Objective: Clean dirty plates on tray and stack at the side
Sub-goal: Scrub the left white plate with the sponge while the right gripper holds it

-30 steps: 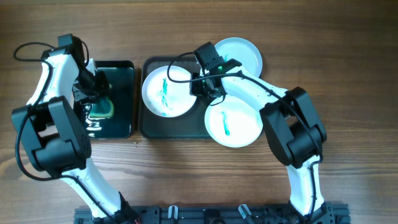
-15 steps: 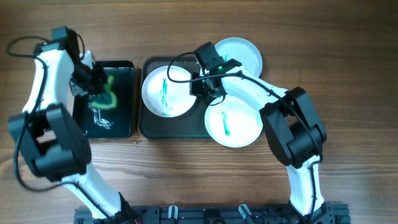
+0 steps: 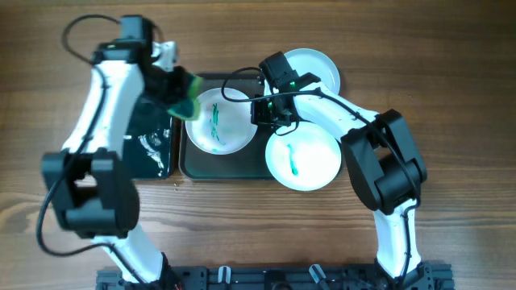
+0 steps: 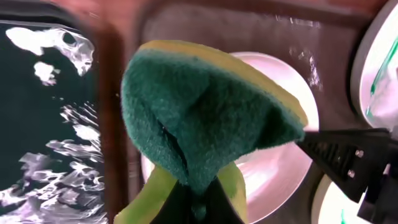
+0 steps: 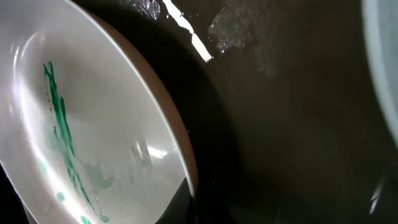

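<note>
Tray: the dark grey-green tray [image 3: 218,166] lies mid-bench with a low rim, and its floor shines wet in the right wrist view.
In the tray: the left plate [image 3: 232,133], white, carries a teal-green smear [image 5: 62,137] down its centre.
Lower-right plate: the lower-right plate [image 3: 310,165] also has a teal smear. It covers the tray's right rim, and I cannot tell how much of it rests on the bench [image 3: 451,97].
Upper-right plate: the upper-right plate [image 3: 316,64] sits by the tray's far right corner, partly behind the right arm. The part that shows has a green smear.
Black tray: the black tray [image 3: 149,153] lies just left of the big tray and holds glinting wet patches.
Left claw: the left claw [image 3: 173,84] is clamped on the sponge [image 4: 199,118], which is yellow with a green scouring face. It hangs over the left plate's left rim.
Right claw: the right claw [image 3: 264,113] is narrow and pinches the left plate's right rim.
</note>
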